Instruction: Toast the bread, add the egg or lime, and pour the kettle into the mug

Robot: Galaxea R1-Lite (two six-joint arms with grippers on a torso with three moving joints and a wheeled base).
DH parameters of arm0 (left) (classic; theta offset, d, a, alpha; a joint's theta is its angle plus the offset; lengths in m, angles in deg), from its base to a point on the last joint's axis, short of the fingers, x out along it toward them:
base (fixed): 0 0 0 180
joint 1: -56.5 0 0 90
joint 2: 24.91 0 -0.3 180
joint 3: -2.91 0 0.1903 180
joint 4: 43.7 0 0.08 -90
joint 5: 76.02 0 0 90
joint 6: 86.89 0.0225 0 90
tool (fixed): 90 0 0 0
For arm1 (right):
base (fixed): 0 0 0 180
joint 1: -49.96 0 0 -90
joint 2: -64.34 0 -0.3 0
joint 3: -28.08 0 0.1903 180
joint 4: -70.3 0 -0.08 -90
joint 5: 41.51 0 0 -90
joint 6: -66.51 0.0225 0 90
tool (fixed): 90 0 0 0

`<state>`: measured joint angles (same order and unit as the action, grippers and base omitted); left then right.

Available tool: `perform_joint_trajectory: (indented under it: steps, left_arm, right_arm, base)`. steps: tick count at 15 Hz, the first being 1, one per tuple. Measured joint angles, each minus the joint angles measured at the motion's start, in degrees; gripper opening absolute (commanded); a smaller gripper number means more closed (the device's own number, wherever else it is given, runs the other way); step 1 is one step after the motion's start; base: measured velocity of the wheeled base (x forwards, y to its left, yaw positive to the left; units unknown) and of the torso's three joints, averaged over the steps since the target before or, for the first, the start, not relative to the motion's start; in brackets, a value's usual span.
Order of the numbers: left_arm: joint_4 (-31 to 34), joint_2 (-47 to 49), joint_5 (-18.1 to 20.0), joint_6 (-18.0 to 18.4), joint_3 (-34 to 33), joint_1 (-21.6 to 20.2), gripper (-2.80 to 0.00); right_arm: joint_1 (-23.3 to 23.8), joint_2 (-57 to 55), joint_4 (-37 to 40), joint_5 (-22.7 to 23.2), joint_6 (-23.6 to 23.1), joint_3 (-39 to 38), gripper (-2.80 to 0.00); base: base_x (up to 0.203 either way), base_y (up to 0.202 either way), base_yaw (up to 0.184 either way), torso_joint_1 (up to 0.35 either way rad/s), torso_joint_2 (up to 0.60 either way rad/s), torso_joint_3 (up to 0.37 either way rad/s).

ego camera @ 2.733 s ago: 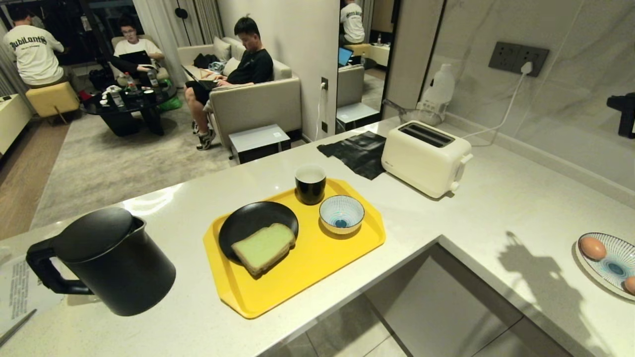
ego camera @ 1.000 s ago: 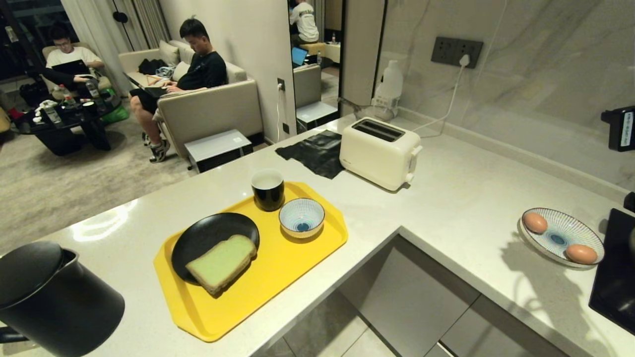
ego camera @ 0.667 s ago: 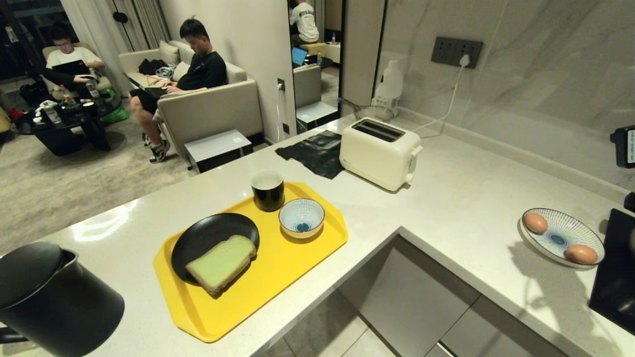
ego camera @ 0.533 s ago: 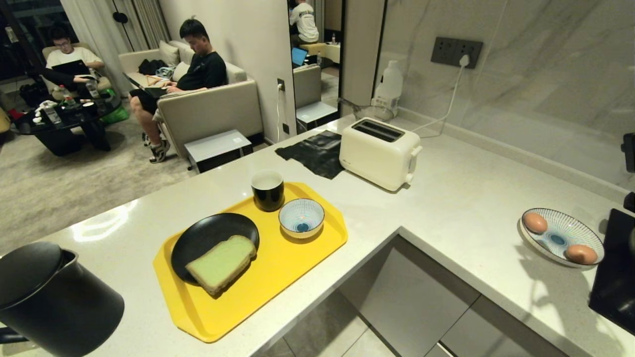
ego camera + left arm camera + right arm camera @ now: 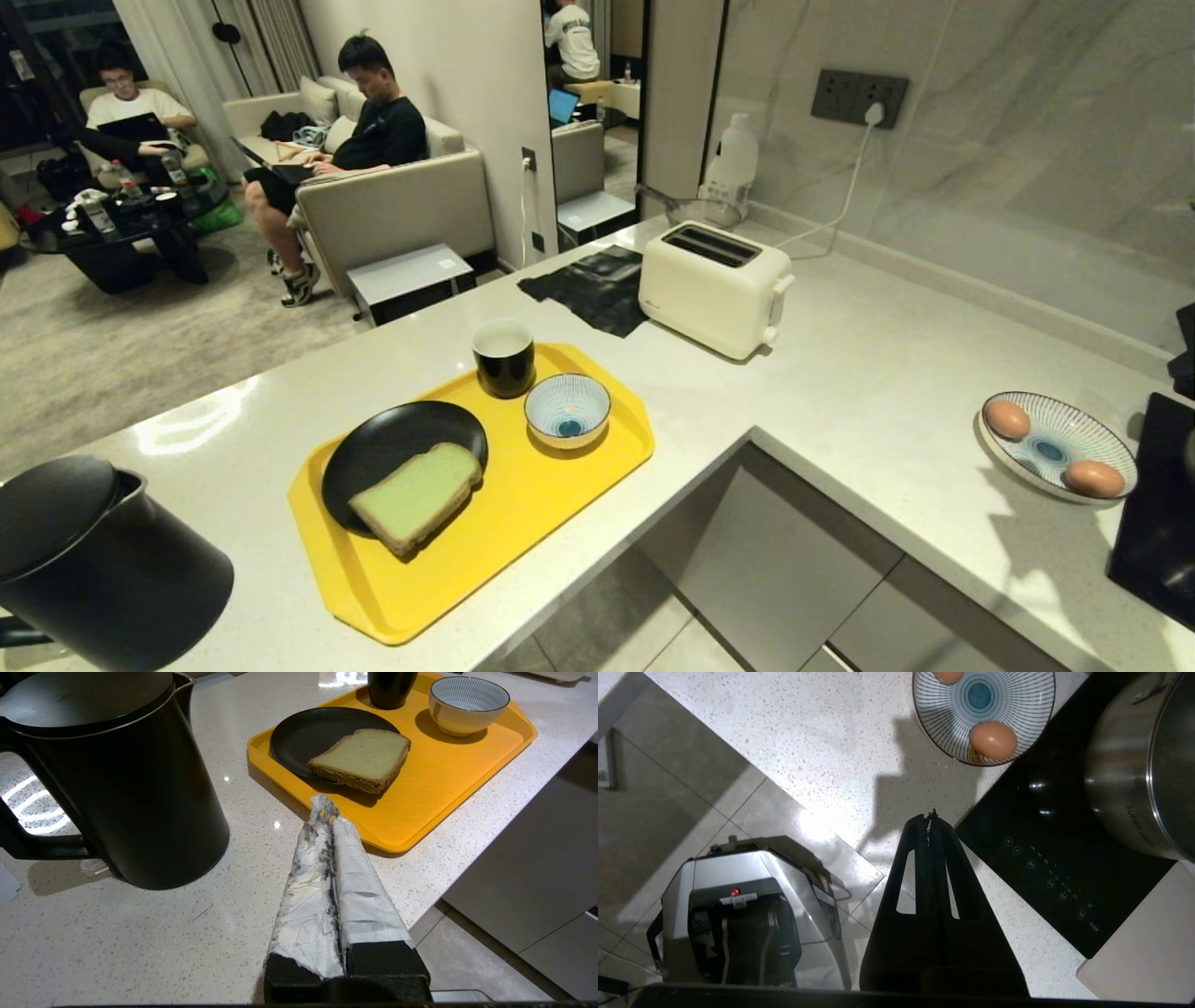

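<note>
Counter (image 5: 868, 392), L-shaped, pale speckled stone. Yellow tray (image 5: 560, 504) sits near the inner corner. On the tray: black plate (image 5: 383, 443) with the bread (image 5: 415, 495) lying flat, partly over the plate rim onto the tray; mug (image 5: 504, 357) at the far edge, upright; striped bowl (image 5: 568, 409) just beside the mug.

Kettle (image 5: 93, 560) stands on the counter left of the tray, lid on, handle pointing away from the tray.

Toaster (image 5: 714, 289) behind the tray, plugged in, slots up; black cloth (image 5: 593, 285) lies flat beside it.

Striped dish (image 5: 1050, 453) on the right run of counter holds two eggs: egg (image 5: 1006, 419) and second egg (image 5: 1092, 478), apart. Hob (image 5: 1055, 858) just beside the dish, with a steel pot (image 5: 1143, 760) on it.

Left gripper (image 5: 325, 812): wrapped fingers pressed together, empty, above the counter between kettle and tray.

Right gripper (image 5: 930, 816): fingers pressed together, empty, pointing down over the counter edge near the dish and hob.

People sit on sofas in the room beyond.
</note>
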<state>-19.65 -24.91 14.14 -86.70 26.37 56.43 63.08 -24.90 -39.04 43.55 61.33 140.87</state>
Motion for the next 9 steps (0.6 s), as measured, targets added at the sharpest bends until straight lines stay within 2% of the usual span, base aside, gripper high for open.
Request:
perform_joint_trajectory:
  steps: [5, 8, 9]
  left_arm:
    - [0.00, 0.00, 0.03, 0.02, 0.00, 0.00, -2.80]
    - [0.00, 0.00, 0.00, -0.02, 0.00, 0.00, -2.80]
    - [0.01, 0.00, 0.00, -0.02, 0.00, 0.00, -2.80]
  right_arm:
    - [-0.13, -4.46, 4.39, -4.09, -0.20, 6.23, -2.80]
    - [-0.18, -7.14, 4.49, -8.93, -1.78, 9.27, -2.80]
    - [-0.03, -7.98, 4.46, -9.65, -2.02, 9.81, 0.00]
  base:
    - [0.000, 0.000, 0.000, 0.000, 0.00, 0.000]
    - [0.000, 0.000, 0.000, 0.000, 0.00, 0.000]
    - [0.000, 0.000, 0.000, 0.000, 0.00, 0.000]
